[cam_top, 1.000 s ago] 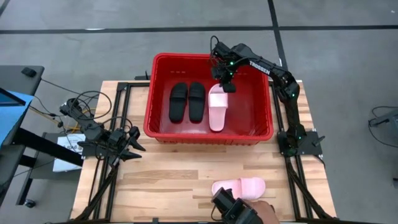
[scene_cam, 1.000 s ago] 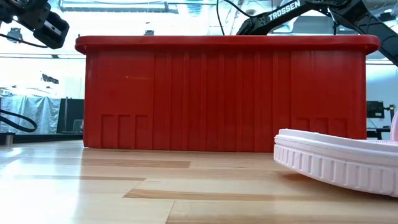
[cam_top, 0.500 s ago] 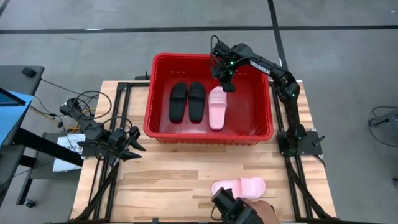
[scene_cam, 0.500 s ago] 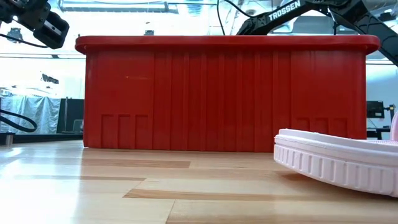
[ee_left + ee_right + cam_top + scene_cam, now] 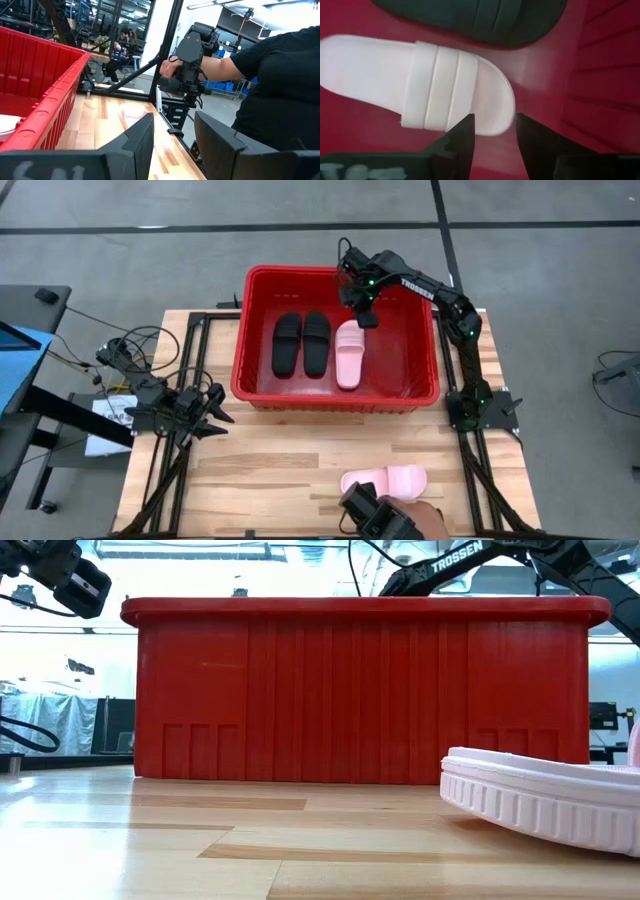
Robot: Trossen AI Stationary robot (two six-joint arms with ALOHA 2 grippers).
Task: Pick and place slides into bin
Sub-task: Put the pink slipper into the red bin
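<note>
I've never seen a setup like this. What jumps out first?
The large red plastic bin at the table's far side, holding two matte black slide sandals side by side and a pale pink slide sandal beside them. The right tool hangs open over the pink one's far end. A second pale pink sandal lies on the wooden table's near edge.

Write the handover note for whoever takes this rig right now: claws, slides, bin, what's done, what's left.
Right claw: open, empty, above the bin's far side, over the toe end of the pink slide lying inside.
Left claw: open, empty, parked at the table's left edge.
Done: two black slides and one pink one lie flat in the bin.
Left: second pink slide on the table's near edge, beside a person's hand.
</note>
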